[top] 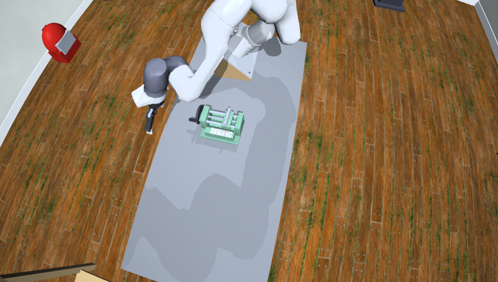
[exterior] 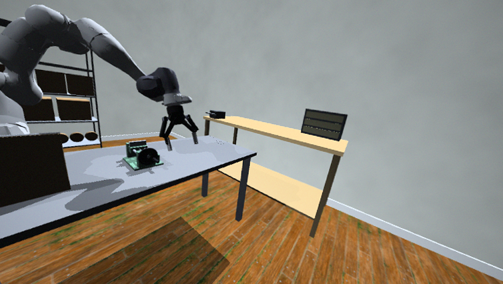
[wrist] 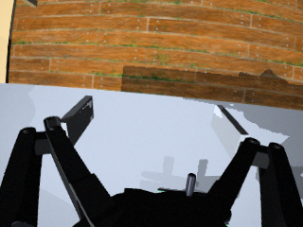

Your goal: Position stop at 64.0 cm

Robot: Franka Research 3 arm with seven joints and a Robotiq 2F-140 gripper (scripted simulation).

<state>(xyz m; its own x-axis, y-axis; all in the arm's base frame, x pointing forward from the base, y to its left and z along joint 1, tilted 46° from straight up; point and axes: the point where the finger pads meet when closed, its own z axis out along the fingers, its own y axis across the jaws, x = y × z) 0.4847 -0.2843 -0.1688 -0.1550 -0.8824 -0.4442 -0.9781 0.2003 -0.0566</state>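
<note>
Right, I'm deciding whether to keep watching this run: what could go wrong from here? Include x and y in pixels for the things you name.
The open gripper [top: 149,131] [exterior: 182,146] [wrist: 153,111] could bump the crank handle [top: 192,120] jutting from the handwheel [top: 199,114] [exterior: 148,156] as it approaches. The scale [top: 221,133] looks tiny from above, so the stop might be set off its mark.

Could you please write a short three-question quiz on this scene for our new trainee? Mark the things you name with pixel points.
1. True or false: the pincer [top: 148,131] [exterior: 182,146] [wrist: 153,111] is gripping the black handwheel [top: 199,114] [exterior: 148,156].
2. Fill in the blank: the device that carries the handwheel has a body coloured ____.
3. Which stands on the wooden bench [exterior: 275,131] in the exterior view?
A) a red helmet
B) a dark unit with rows of compartments
C) a green plant

Key: 1. false; 2. green; 3. B
</note>
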